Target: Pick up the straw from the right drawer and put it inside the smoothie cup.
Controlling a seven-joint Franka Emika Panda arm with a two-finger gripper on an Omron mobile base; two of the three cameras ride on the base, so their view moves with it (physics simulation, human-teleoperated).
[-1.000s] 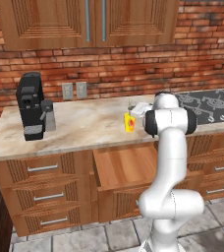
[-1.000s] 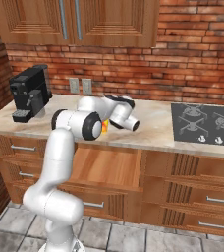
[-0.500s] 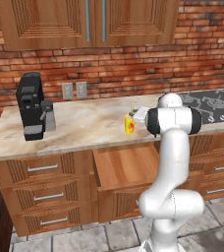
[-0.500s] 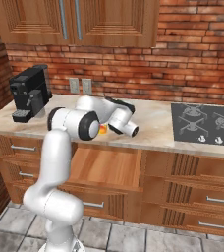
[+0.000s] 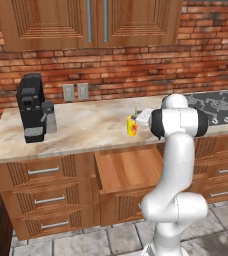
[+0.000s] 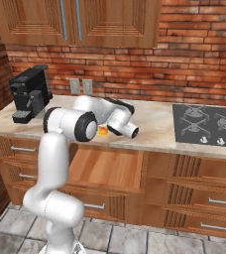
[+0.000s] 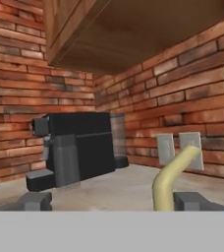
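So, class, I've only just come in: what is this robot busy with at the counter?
The white arm reaches over the counter with its gripper open at the yellow smoothie cup. The straw stands in the cup, sticking up above the rim. Below, the middle drawer hangs open. A black coffee machine sits further left.

Ridged wooden drawer, marble counter, brick wall

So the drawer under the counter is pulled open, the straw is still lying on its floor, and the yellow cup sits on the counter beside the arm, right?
Not quite. The drawer is open and the yellow cup stands on the counter beside the arm, but the straw is not on the drawer floor. The left base view shows it standing up out of the cup, and the hand view shows it between the spread fingers.
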